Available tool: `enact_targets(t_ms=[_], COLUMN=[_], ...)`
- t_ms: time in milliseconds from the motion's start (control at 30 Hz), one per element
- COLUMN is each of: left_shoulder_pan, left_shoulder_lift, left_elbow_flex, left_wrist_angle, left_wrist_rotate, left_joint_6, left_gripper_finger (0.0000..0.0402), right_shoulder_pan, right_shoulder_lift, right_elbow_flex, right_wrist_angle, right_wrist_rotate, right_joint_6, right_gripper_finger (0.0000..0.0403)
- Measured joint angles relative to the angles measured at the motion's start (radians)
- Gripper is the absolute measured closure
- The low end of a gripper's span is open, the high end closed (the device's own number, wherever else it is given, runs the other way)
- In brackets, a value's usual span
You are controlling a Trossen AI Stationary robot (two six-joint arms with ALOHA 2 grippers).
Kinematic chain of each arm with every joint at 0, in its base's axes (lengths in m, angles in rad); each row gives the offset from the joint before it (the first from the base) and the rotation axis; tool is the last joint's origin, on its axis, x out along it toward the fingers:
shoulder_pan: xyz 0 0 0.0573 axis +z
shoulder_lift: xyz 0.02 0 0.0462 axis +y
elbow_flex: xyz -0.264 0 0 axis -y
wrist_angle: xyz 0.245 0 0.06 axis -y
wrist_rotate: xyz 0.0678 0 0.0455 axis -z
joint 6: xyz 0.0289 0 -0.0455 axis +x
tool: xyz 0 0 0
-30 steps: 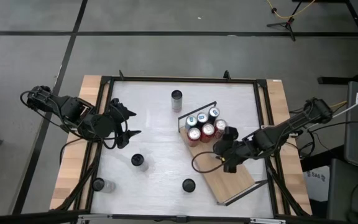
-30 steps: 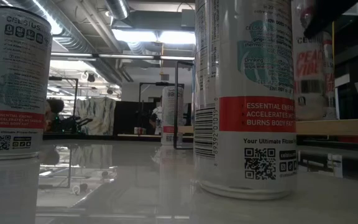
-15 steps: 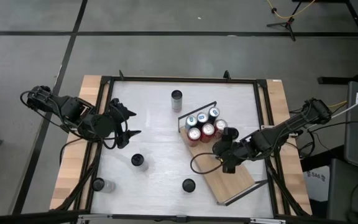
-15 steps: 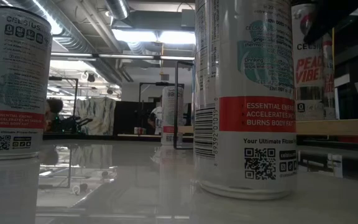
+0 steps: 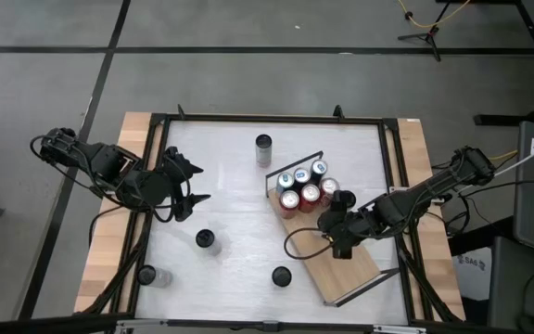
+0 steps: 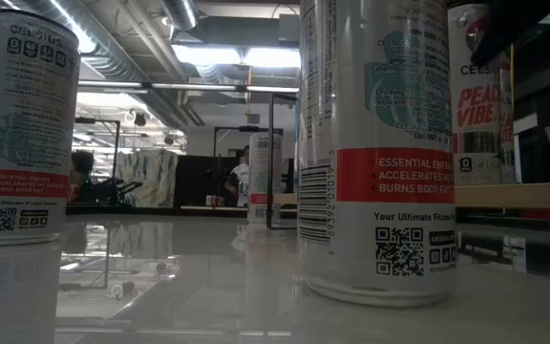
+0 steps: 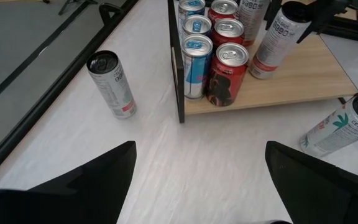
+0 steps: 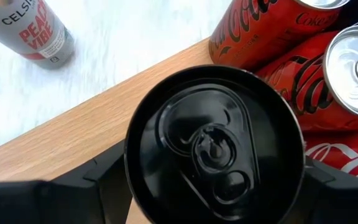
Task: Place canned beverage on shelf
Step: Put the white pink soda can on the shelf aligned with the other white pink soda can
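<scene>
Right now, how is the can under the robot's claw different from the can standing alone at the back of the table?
The black-topped can stands on the wooden shelf beside the red cans; the lone can stands on the white table, apart from the others. The right gripper brackets the black-topped can; nothing is near the lone can. Its top is black, and the lone one's is too. Both are tall, slim and upright.

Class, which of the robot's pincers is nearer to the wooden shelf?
The right pincer: it sits over the shelf, straddling a black-topped can. The left pincer waits open across the table, well off the shelf.
</scene>
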Motion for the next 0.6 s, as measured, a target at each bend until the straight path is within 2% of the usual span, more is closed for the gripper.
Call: enact_targets(t_ms=[600], left_shoulder_pan=[0.0], left_shoulder_lift=[0.0], left_elbow_flex=[0.0], left_wrist_angle=[0.0], left_wrist_rotate=[0.0], left_joint_6=[0.0], left_gripper_finger=[0.0051], right_shoulder_pan=[0.0], right_shoulder_lift=[0.0], right_elbow_flex=[0.001], right_wrist_angle=[0.0], right_wrist_rotate=[-0.022], right_joint_6=[-0.021], right_gripper_finger=[0.0118])
